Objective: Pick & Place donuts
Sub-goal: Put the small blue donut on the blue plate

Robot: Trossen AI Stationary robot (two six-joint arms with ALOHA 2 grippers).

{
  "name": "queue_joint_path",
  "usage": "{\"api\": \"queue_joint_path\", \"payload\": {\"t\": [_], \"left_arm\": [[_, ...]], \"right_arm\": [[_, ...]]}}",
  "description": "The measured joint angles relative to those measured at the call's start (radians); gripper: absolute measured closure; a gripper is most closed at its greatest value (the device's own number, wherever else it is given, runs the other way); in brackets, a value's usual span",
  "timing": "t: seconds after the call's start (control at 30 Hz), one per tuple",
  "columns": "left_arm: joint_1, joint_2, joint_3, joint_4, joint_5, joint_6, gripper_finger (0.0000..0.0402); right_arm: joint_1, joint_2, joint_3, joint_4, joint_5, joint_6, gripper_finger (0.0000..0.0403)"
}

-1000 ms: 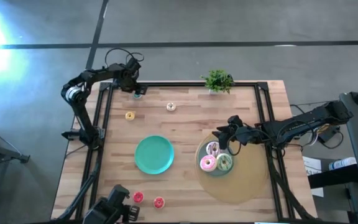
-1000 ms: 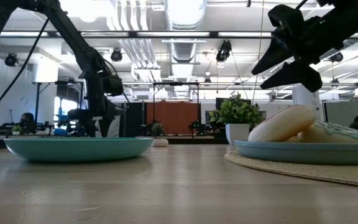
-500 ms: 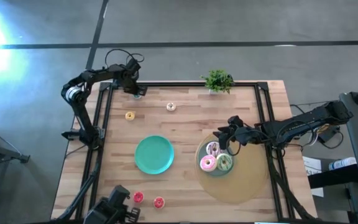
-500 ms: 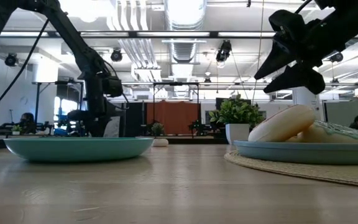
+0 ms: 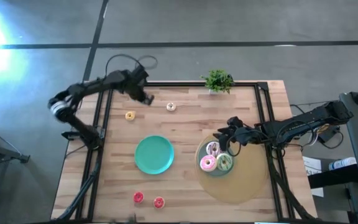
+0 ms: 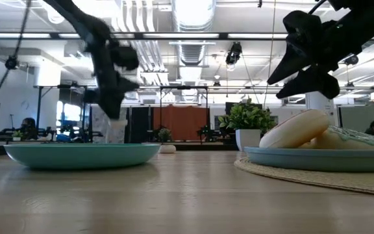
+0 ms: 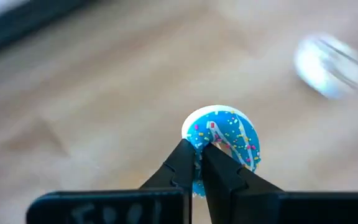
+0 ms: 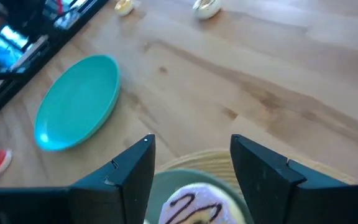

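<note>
We see the left gripper [image 7: 196, 167] pinching a blue sprinkled donut [image 7: 224, 138] above the table's [image 5: 185, 118] far left. The right gripper [image 8: 191, 163], fingers spread, hovers over three frosted donuts [image 5: 215, 158] on the right plate [image 6: 317, 158].

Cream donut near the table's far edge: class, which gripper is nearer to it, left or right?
Left. The left gripper, holding a blue donut, hangs just beside the cream donut; the right gripper hovers over the donut plate, farther off.
</note>
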Motion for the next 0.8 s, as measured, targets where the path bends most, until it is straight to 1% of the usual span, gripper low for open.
{"api": "queue_joint_path", "payload": {"t": [0.07, 0.13, 0.27, 0.37, 0.43, 0.5, 0.6, 0.7, 0.8], "left_arm": [[-0.113, -0.071, -0.034, -0.039, 0.003, -0.054, 0.0401], [-0.248, -0.134, -0.085, -0.059, 0.004, -0.149, 0.0401], [-0.569, -0.218, -0.200, -0.050, 0.001, -0.428, 0.0401], [-0.804, -0.225, -0.273, 0.043, -0.041, -0.661, 0.0401], [-0.927, -0.217, -0.306, 0.117, -0.077, -0.801, 0.0401], [-1.016, -0.193, -0.326, 0.186, -0.101, -0.927, 0.0401], [-1.109, -0.147, -0.335, 0.169, -0.157, -1.066, 0.0401], [-1.160, -0.109, -0.326, 0.179, -0.163, -1.142, 0.0398], [-1.169, -0.074, -0.310, 0.178, -0.165, -1.179, 0.0370]], "right_arm": [[0.000, -0.001, 0.000, 0.002, -0.027, -0.015, 0.0202], [0.000, -0.001, 0.000, 0.002, -0.052, -0.027, 0.0202], [0.002, -0.001, 0.000, 0.006, -0.088, -0.069, 0.0202], [0.002, -0.001, 0.000, 0.008, -0.112, -0.094, 0.0202], [0.002, -0.001, 0.000, 0.008, -0.122, -0.107, 0.0202], [0.002, -0.001, 0.000, 0.010, -0.138, -0.124, 0.0202], [0.002, -0.001, -0.001, 0.023, -0.166, -0.150, 0.0202], [0.003, -0.001, -0.001, 0.036, -0.191, -0.168, 0.0202], [0.003, -0.001, -0.001, 0.037, -0.196, -0.173, 0.0202]]}}
